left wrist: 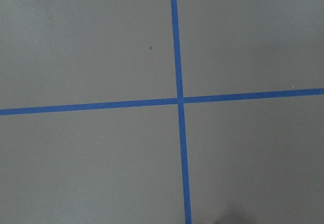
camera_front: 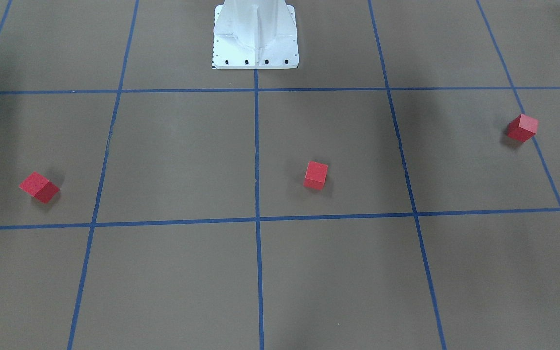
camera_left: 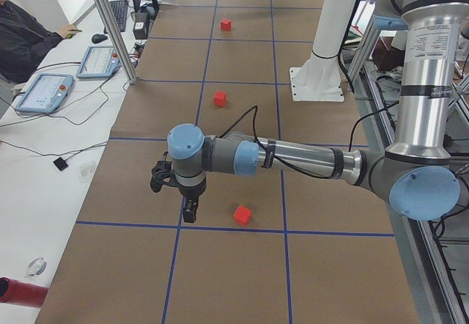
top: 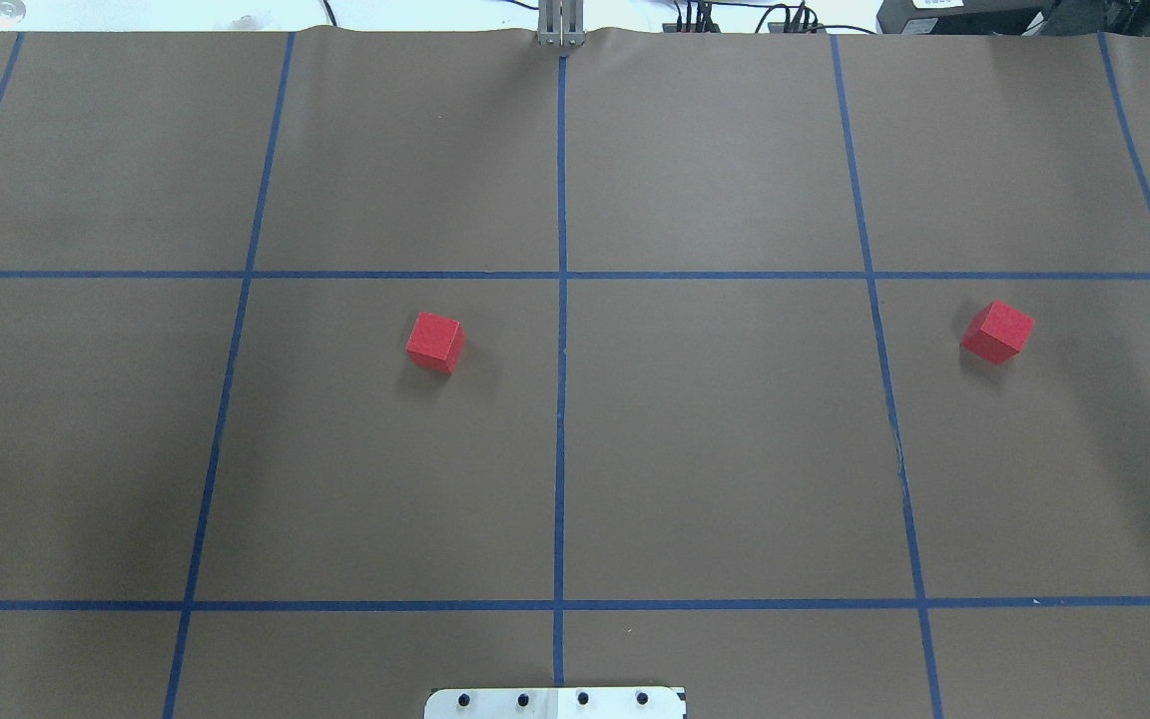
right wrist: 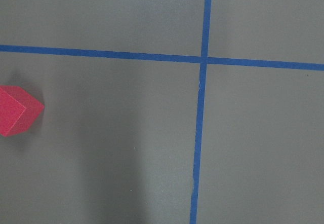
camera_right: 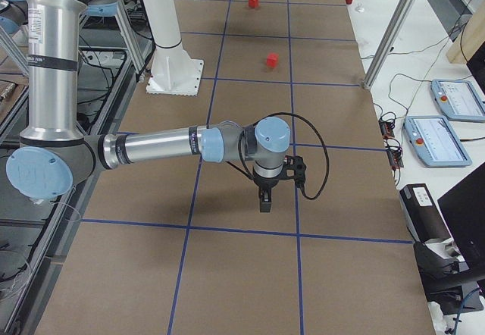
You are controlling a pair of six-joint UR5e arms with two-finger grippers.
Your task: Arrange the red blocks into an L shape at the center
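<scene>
Three red blocks lie apart on the brown gridded surface. One block (camera_front: 315,175) (top: 435,342) sits a short way from the center (camera_front: 256,219) (top: 562,275), on my left side. Another (camera_front: 40,186) (top: 996,332) lies far out on my right, and its corner shows at the left edge of the right wrist view (right wrist: 15,110). The last one (camera_front: 522,128) (camera_left: 242,215) lies far out on my left. My left gripper (camera_left: 189,210) hangs high beside that block, apart from it. My right gripper (camera_right: 264,198) points down over the paper. I cannot tell whether either is open or shut.
The white robot base (camera_front: 255,34) (top: 555,702) stands at the table's near edge. A seated person (camera_left: 22,38), tablets (camera_left: 44,93) and cables are on the side desk. Metal posts (camera_left: 110,23) (camera_right: 394,28) stand at the table's edge. A red cylinder (camera_left: 15,292) lies off the paper.
</scene>
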